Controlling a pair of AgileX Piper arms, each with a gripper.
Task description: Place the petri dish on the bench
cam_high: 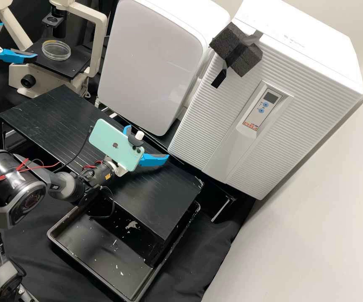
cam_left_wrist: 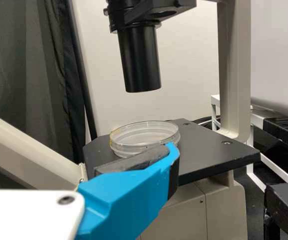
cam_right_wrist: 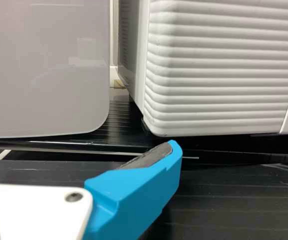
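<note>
Petri dish on microscope stage, near an edge. L claw wide, one finger near dish; L wrist view: black tube above dish w/ open gap btwn. R claw wide, over black worktop; R wrist view: ribbed white cabinet beyond.

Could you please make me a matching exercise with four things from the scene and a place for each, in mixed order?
Things
1. Petri dish
2. Tray
3. Foam block
4. Phone

Places
A. Taped to the ribbed white cabinet
B. Mounted on an arm
C. On the microscope's black stage
D. Lower than the slatted black bench top, partly beneath it

Pairs: 1-C, 2-D, 3-A, 4-B
</note>
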